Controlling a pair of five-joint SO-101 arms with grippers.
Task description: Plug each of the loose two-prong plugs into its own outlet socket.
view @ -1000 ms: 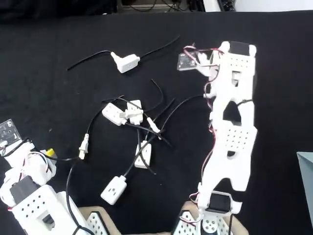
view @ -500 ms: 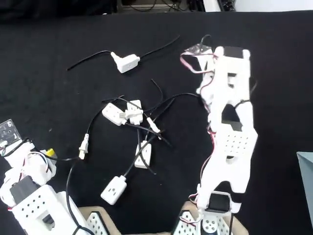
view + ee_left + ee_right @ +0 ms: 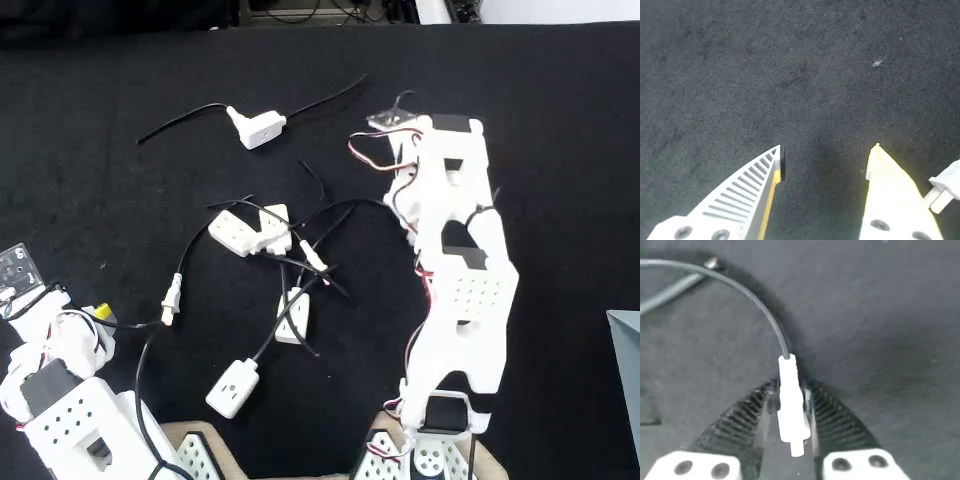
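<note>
My right gripper (image 3: 789,412) is just opening around a white two-prong plug (image 3: 790,402), whose black cord (image 3: 757,305) arcs away over the cloth. In the high view the right arm (image 3: 452,190) stretches to the far middle-right, and that cord (image 3: 365,200) runs under it. Several white outlet sockets (image 3: 232,232) (image 3: 293,315) (image 3: 232,388) (image 3: 262,128) lie tangled in cords at the centre. Another loose plug (image 3: 171,298) lies left of them, and one more plug (image 3: 315,258) sits in the tangle. My left gripper (image 3: 825,155) is open over bare cloth, with a white plug (image 3: 944,189) just beside one fingertip.
A black cloth (image 3: 560,120) covers the table. The left arm (image 3: 60,400) sits at the near-left corner. Black cords (image 3: 300,270) cross among the sockets. A grey-blue object (image 3: 628,340) shows at the right edge.
The right arm's wrist has swung left and slightly nearer, carrying the plug and dragging its cord. The left arm has barely moved.
</note>
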